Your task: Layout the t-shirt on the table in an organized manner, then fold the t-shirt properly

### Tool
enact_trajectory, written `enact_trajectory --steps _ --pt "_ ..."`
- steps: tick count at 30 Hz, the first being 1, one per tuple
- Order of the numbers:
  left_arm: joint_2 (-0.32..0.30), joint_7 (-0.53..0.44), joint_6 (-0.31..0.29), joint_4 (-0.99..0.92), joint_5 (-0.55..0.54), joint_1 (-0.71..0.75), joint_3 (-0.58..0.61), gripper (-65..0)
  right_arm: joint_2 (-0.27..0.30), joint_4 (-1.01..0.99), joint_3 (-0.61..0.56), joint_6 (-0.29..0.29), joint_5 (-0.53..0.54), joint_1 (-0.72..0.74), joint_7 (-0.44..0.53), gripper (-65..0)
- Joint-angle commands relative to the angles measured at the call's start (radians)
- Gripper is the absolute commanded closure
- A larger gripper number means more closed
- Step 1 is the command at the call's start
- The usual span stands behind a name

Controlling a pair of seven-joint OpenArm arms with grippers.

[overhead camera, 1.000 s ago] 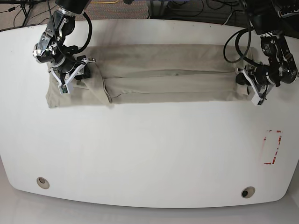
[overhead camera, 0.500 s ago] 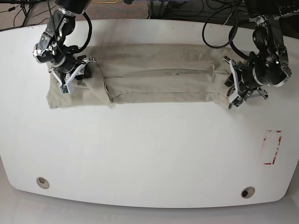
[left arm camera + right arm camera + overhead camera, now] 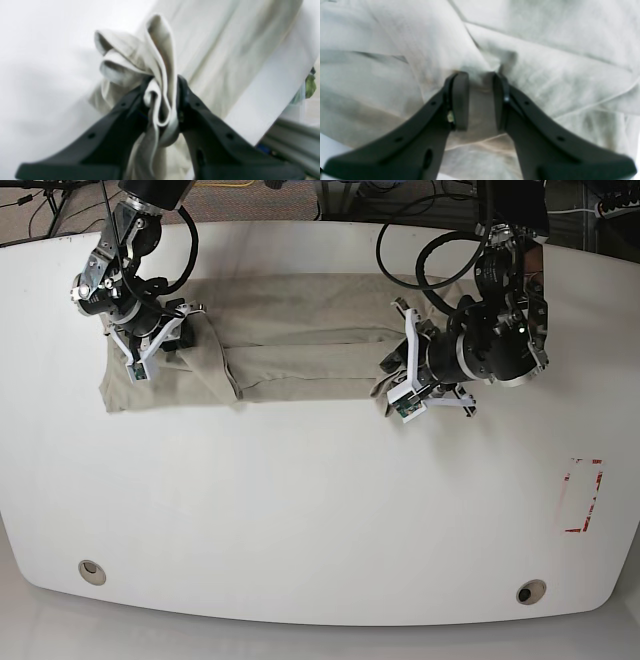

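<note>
The beige t-shirt (image 3: 300,340) lies as a long folded strip across the far half of the white table (image 3: 320,500). My left gripper (image 3: 396,380) is shut on the strip's right end, lifted and bunched near the table's middle. In the left wrist view the black fingers (image 3: 130,110) of the left gripper (image 3: 161,82) pinch several crumpled layers of the t-shirt (image 3: 155,50). My right gripper (image 3: 160,345) is held above the strip's left end. In the right wrist view the right gripper (image 3: 476,77) is shut on a raised fold of the t-shirt (image 3: 545,75).
A red-tape rectangle (image 3: 583,495) marks the table at the right. Two round grey grommet holes (image 3: 91,571) (image 3: 530,591) sit near the front edge. Cables hang behind the table's far edge, close to both arms.
My left gripper has travelled left from the table's right side to near its middle, carrying the t-shirt's right end over the strip. The right arm has stayed put.
</note>
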Motion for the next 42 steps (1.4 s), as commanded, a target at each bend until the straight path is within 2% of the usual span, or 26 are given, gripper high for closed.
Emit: enact_trajectory --steps 1,7,17,19,23,27,33,36,40,42 --pt "0.036 -0.014 -0.001 0.006 0.026 -0.033 0.022 -6.9 0.005 0.006 0.0 -0.005 -0.02 0.003 -0.022 -17.3" --pt "0.083 -0.014 -0.001 0.005 0.07 -0.043 0.063 -6.9 0.005 0.008 0.0 -0.005 -0.02 0.003 -0.022 -17.3" --pt "0.083 -0.014 -0.001 0.005 0.12 -0.043 0.117 -7.8 0.006 0.008 0.0 -0.005 -0.019 0.003 -0.022 -17.3" --pt "0.083 -0.014 -0.001 0.005 0.123 -0.043 0.123 -10.8 0.006 0.008 0.0 -0.005 -0.019 0.003 -0.022 -17.3" --pt "0.102 -0.014 -0.001 0.005 0.127 -0.044 0.12 -25.1 0.006 0.008 0.0 -0.005 -0.017 0.003 -0.022 -17.3" --pt "0.132 -0.014 -0.001 0.008 0.12 -0.062 0.123 -35.7 0.006 0.008 0.0 -0.005 -0.017 0.003 -0.022 -17.3" --pt "0.192 -0.014 -0.001 0.013 0.057 -0.093 0.151 -37.5 0.006 0.008 -0.002 -0.005 -0.017 0.003 -0.022 -17.3" --pt "0.188 -0.014 -0.001 0.016 0.006 -0.113 0.144 -37.4 0.006 0.008 -0.002 -0.005 -0.017 0.003 -0.022 -17.3" --pt "0.146 -0.014 -0.001 0.009 0.017 -0.121 0.065 -37.4 0.006 0.008 -0.002 -0.005 -0.017 0.003 -0.024 -17.3" --pt "0.096 -0.014 -0.001 0.005 0.014 -0.116 -0.015 -37.4 0.006 0.008 -0.002 -0.005 -0.017 0.003 -0.024 -17.3"
